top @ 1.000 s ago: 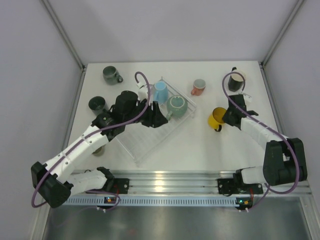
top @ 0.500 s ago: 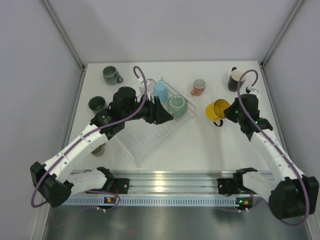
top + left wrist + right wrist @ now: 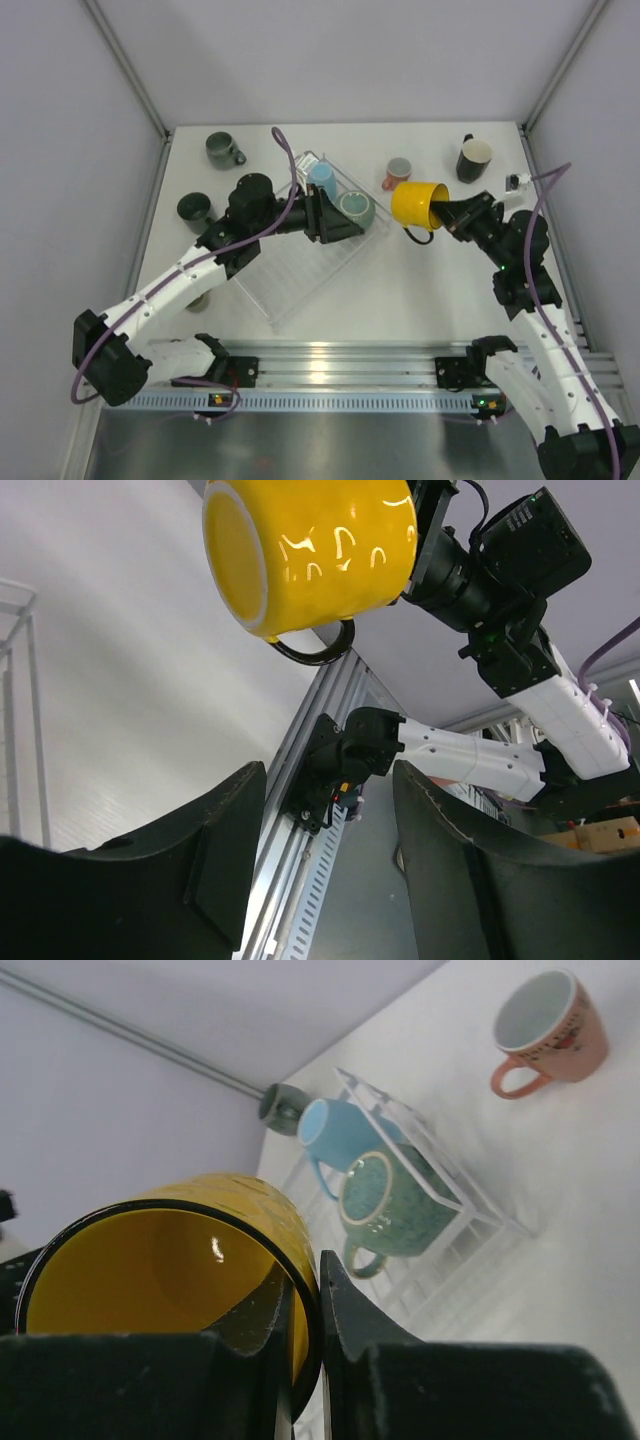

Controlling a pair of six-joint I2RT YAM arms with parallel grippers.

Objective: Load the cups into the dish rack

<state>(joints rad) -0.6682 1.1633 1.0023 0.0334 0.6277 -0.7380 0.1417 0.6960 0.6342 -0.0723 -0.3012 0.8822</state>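
My right gripper [image 3: 447, 211] is shut on the rim of a yellow mug [image 3: 417, 203] and holds it on its side in the air, just right of the clear dish rack [image 3: 290, 275]. In the right wrist view one finger [image 3: 345, 1310] is outside the mug's [image 3: 150, 1260] wall and one inside. A light blue mug [image 3: 321, 179] and a teal-green mug [image 3: 354, 208] lie in the rack's far end. My left gripper [image 3: 340, 222] is open and empty over the rack beside the teal mug. In its own view [image 3: 328, 780] it looks at the yellow mug [image 3: 310, 550].
A salmon pink mug [image 3: 397, 173] and a black mug with cream inside [image 3: 474, 158] stand at the far right. A dark grey-green mug [image 3: 222, 150] and another dark mug [image 3: 194, 210] stand at the far left. A small mug [image 3: 197, 300] peeks from under my left arm.
My right gripper has lifted the yellow mug off the table and carried it left toward the rack, tipping it on its side. My left gripper has shifted a little right over the rack.
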